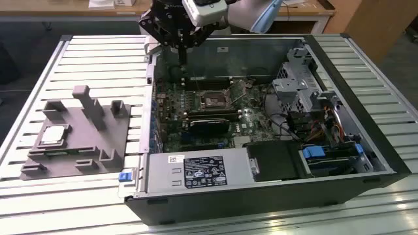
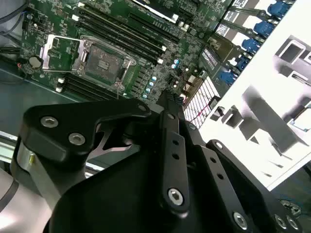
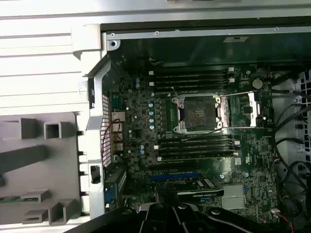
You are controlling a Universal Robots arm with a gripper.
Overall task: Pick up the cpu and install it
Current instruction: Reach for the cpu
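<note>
The cpu, a small silver square with a pale rim, lies flat on the grey fixture block at the exterior view's left, outside the computer case. My gripper hangs high over the far left corner of the open case, well away from the cpu, its fingers closed together with nothing between them. The black motherboard socket with its metal frame sits in the middle of the green board, also seen in both wrist views as the socket. The gripper is above the board, off to the side of the socket.
The open case rests on a slatted white table. Inside are memory slots, an expansion card, a power supply, a drive cage and loose cables. Upright posts rise from the fixture.
</note>
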